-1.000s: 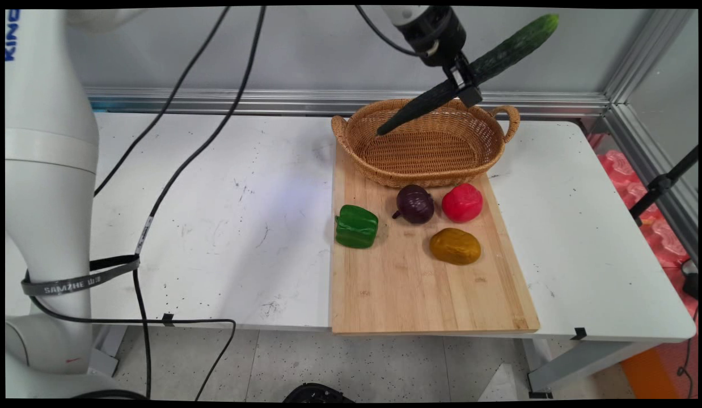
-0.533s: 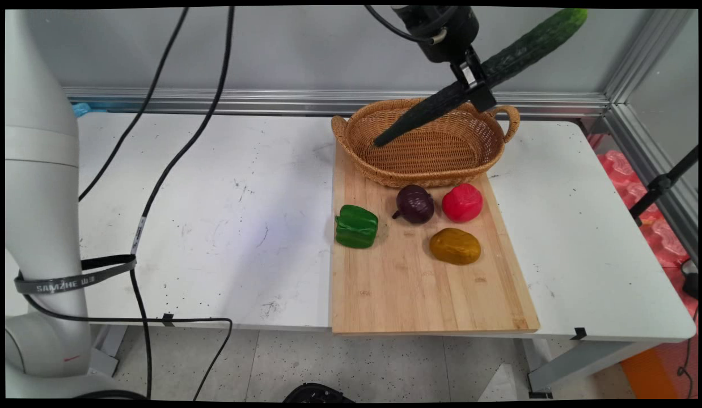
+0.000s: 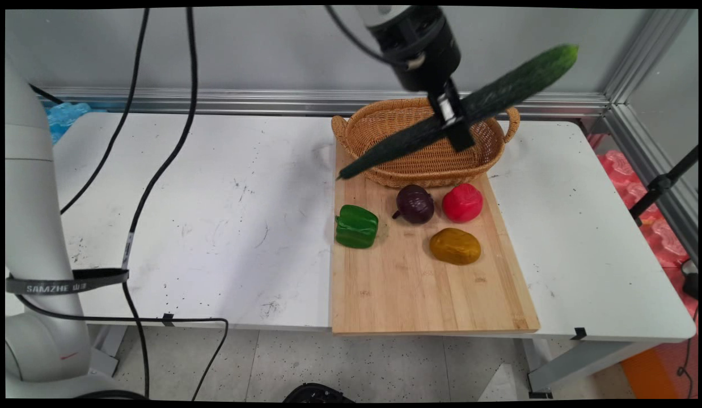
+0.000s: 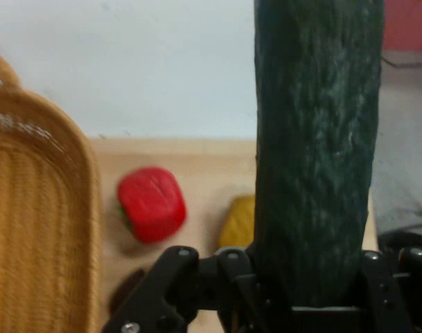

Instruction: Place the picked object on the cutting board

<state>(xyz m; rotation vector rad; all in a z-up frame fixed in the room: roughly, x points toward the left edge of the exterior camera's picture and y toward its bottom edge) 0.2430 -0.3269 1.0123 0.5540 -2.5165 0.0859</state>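
While clamped shut mid-length in the gripper (image 3: 454, 122), tilted above the basket (image 3: 385, 173): long cucumber (image 3: 498, 93); could pivot, slip; low tip may catch rim.

White rounded arm links (image 3: 28, 226) are seen at the left, with a small red mark near the base. A dark strap lettered SAMZHE (image 3: 62, 282) is wrapped around the lower link. Black cables (image 3: 158, 170) are hung from above and bundled by the strap. A black cylindrical two-finger gripper (image 3: 450, 122) is fitted on a white wrist. Black linkage with silver screws (image 4: 176, 277) is shown in the hand view.
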